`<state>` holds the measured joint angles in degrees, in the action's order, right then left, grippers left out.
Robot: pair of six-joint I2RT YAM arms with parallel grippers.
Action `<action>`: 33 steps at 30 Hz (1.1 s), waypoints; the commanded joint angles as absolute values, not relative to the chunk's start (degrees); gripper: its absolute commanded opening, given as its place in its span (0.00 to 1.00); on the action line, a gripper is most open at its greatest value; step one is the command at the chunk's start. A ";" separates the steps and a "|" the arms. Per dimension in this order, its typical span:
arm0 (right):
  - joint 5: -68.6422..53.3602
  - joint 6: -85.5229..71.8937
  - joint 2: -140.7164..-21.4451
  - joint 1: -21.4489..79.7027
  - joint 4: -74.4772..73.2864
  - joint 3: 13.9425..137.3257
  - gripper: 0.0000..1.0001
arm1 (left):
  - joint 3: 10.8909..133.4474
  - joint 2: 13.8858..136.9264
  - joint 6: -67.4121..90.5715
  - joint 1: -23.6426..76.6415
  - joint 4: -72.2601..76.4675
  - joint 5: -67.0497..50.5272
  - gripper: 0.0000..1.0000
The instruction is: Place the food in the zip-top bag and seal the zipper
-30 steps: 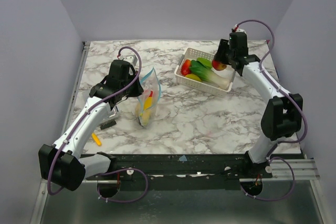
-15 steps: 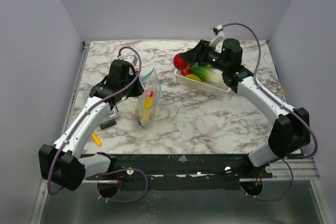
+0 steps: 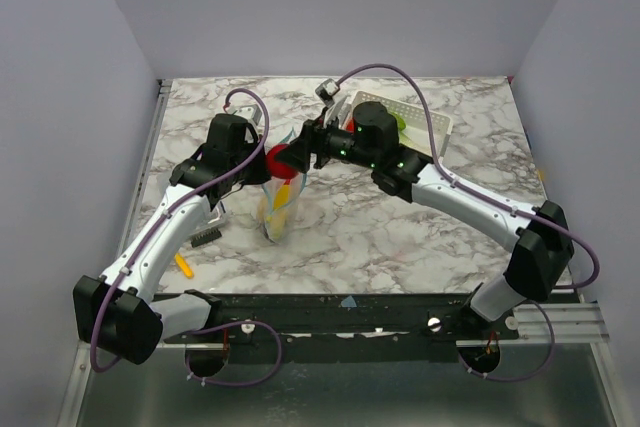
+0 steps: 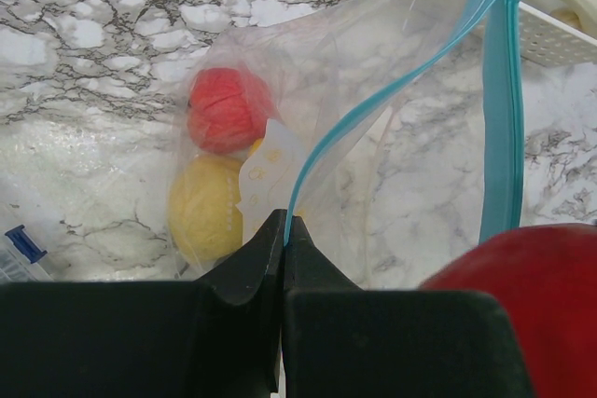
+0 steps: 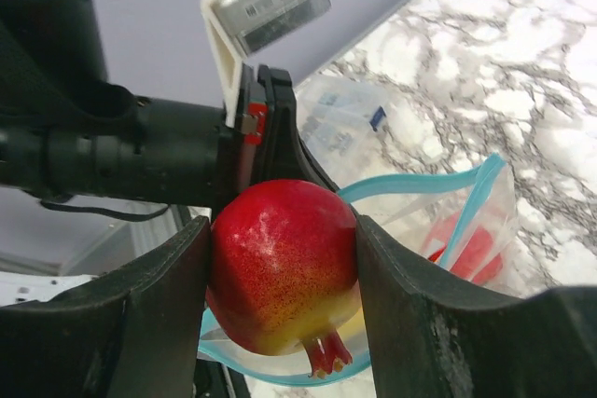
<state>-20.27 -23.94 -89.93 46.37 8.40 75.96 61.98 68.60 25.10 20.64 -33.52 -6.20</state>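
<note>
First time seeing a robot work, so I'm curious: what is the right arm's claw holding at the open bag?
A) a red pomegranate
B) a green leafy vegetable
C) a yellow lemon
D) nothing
A: the right gripper is clamped on a red pomegranate at the open mouth of the zip-top bag.

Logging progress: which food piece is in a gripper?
The red pomegranate, clamped in the right gripper above the zip-top bag; the left gripper pinches only the bag.

Blue zipper (image 4: 501, 137) tight in gripper (image 4: 283, 223)
</note>
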 commanded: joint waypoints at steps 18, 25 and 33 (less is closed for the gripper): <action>-5.39 -17.82 -93.63 48.42 5.10 78.94 0.79 | 61.43 66.29 24.43 20.29 -32.29 -4.31 0.00; -1.52 -17.54 -91.55 48.43 2.95 79.72 0.79 | 61.45 65.76 24.43 20.29 -32.20 -3.97 0.00; 4.61 -15.19 -88.25 48.42 0.73 79.71 0.78 | 63.27 64.60 24.89 20.19 -33.61 -4.26 0.00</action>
<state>-1.06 -17.63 -91.42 48.29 2.96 77.78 61.95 66.32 24.86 20.62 -33.10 -4.73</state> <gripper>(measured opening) 0.784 0.009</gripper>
